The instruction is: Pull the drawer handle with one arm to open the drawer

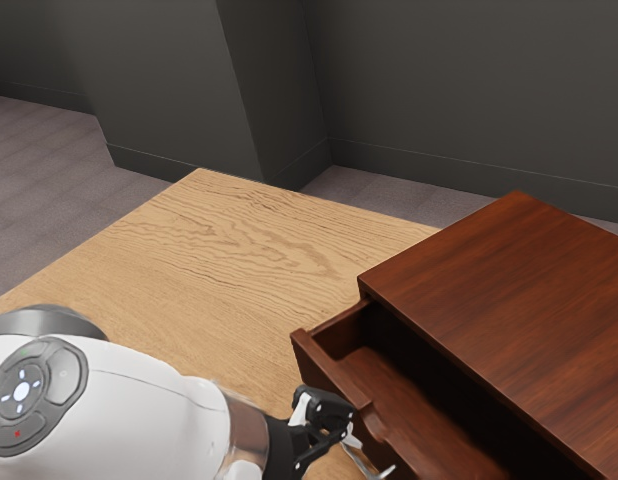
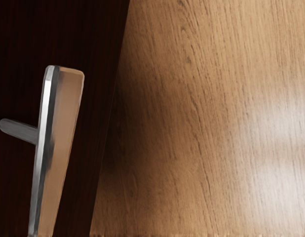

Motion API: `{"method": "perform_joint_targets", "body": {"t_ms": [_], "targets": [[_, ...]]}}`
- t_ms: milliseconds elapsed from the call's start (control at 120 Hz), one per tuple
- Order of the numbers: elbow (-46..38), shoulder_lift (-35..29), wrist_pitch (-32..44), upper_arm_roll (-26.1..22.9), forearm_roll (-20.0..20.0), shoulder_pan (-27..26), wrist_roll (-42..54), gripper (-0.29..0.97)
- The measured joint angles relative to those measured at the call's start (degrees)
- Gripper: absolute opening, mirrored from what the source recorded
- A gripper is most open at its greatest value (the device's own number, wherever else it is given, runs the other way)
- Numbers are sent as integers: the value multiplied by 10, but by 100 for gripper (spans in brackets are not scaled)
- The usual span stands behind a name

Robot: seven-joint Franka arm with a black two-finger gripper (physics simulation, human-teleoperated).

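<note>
Drawer [image 1: 394, 400] partly open, metal handle [image 2: 49, 153] on front.

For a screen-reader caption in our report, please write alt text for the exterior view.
A dark reddish-brown wooden cabinet sits on a light wood-grain table, its drawer pulled partly open. At the lower edge, a black end effector is by the drawer's silver handle.
</note>
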Motion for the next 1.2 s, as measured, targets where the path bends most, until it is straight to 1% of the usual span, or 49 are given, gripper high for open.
{"method": "perform_joint_targets", "body": {"t_ms": [250,400,667,1017,1200], "targets": [[-2,-8,-16,-9,-1,3,-14,68],[-6,-9,-6,-17,-2,7,-20,66],[-28,-37,4,-20,-2,14,-28,67],[-44,-40,6,-27,-6,23,-39,68],[-51,-51,6,-41,-10,29,-43,68]]}}
